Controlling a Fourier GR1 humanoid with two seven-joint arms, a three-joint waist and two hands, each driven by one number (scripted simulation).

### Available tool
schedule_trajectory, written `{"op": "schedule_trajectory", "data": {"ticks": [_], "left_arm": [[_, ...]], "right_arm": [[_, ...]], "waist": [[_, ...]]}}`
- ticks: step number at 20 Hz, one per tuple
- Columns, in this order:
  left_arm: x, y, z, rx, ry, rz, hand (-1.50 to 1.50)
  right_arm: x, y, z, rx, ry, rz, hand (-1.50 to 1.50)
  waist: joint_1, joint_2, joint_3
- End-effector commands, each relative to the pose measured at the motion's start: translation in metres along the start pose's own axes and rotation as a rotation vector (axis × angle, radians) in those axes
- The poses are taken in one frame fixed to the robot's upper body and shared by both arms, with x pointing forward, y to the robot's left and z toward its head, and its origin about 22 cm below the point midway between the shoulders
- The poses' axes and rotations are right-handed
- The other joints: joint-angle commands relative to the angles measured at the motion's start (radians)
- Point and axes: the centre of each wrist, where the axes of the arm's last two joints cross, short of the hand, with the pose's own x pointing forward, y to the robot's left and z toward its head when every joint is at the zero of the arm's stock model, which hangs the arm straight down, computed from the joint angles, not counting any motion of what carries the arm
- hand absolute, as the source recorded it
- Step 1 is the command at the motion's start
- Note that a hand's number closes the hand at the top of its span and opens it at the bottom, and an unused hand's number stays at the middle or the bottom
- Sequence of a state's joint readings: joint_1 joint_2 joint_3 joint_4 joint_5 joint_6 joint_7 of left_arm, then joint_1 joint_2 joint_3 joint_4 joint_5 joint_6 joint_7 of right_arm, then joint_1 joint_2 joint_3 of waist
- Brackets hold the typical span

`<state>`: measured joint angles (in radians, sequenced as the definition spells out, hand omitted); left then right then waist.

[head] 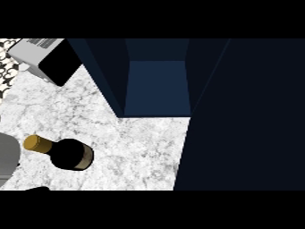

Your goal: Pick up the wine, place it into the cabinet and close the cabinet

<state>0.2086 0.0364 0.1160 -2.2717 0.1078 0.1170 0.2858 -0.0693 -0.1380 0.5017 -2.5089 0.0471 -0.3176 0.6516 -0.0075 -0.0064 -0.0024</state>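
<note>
Head view: wine (65,152) stands ungrasped on the surface (135,147); cabinet (156,85) open; robot hand state cannot be told. Next: grasp the bottle.

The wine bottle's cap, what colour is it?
Gold, on the dark wine bottle standing on the counter; the head view shows it.

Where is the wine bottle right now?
In the head view, the wine bottle stands on the marble counter at lower left, in front of and left of the open cabinet, beside the grey forearm at the left edge.
</note>
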Motion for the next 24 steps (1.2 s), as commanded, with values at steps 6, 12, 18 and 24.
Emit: {"op": "schedule_trajectory", "data": {"ticks": [6,12,18,24], "left_arm": [[-0.043,0.025,0.006,0.052,0.034,-0.034,-1.50],[-0.085,0.047,0.028,0.069,0.068,-0.035,-1.50],[-0.104,0.050,0.038,0.051,0.082,-0.036,-1.50],[-0.144,0.049,0.025,0.066,0.103,-0.042,-1.50]], "right_arm": [[0.035,-0.001,0.032,-0.046,-0.105,0.045,-1.50],[0.037,-0.005,0.041,-0.023,-0.094,0.046,-1.50],[0.029,0.006,0.028,-0.034,-0.109,0.058,-1.50],[0.036,0.001,0.034,-0.026,-0.088,0.046,-1.50]], "waist": [[-0.005,0.000,0.000],[-0.006,0.000,0.001],[0.000,0.000,0.001],[-0.007,0.002,0.001]]}}
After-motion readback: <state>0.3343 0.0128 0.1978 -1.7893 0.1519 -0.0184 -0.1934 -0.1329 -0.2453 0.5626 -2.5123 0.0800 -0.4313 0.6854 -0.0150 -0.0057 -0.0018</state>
